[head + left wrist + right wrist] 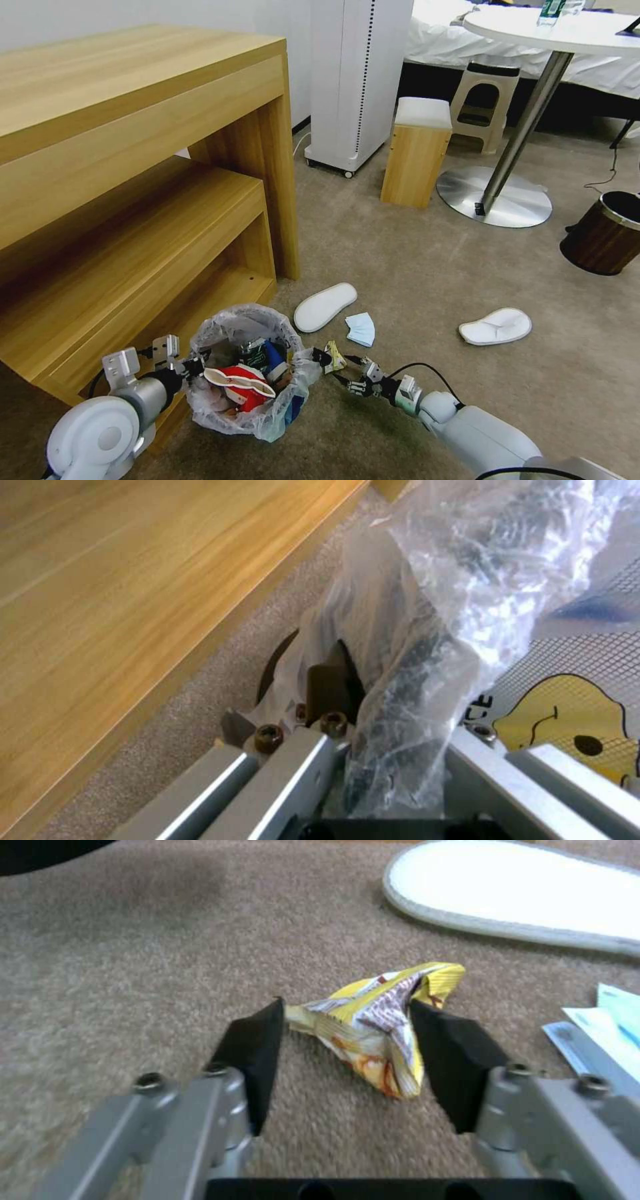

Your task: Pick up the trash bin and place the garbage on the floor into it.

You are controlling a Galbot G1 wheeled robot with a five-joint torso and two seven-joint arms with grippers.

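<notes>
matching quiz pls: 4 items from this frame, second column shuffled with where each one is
1. candy wrapper
2. red-white paper bowl
3. face mask
4. trash bin rim

A. lying in the bin
B. on the floor beside a white slipper
C. clamped by the left gripper
D. between the right gripper pads

Pairs: 1-D, 2-A, 3-B, 4-C

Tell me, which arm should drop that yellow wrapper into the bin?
The right. Its right gripper is closing on the yellow wrapper, just beside the trash bin. The left gripper is busy gripping the bin's bagged rim.
</notes>
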